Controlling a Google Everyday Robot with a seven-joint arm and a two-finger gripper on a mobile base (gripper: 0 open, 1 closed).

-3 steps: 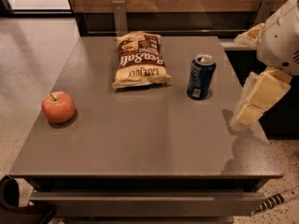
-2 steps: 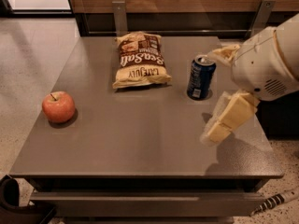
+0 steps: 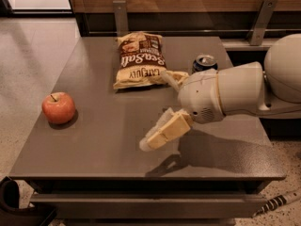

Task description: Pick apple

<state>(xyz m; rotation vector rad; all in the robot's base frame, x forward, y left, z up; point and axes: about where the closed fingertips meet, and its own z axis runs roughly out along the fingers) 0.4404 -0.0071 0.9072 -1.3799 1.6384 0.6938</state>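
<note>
The apple (image 3: pixel 59 108) is round and red-orange with a short stem. It sits near the left edge of the grey table (image 3: pixel 108 149). My gripper (image 3: pixel 156 110) hangs over the middle of the table, reaching in from the right on a white arm. It is well to the right of the apple and not touching it. Its two cream fingers are spread apart, one (image 3: pixel 164 132) low toward the front and one (image 3: pixel 174 76) by the chip bag. It is open and holds nothing.
A bag of sea salt chips (image 3: pixel 140 60) lies at the back middle of the table. A blue can (image 3: pixel 205 62) stands to its right, partly hidden behind my arm. A wooden wall with metal brackets runs behind the table. Floor lies to the left.
My arm has swung leftward from the table's right edge to over its middle, nearer the apple. It now covers part of the can. The apple, bag and can have not moved.
</note>
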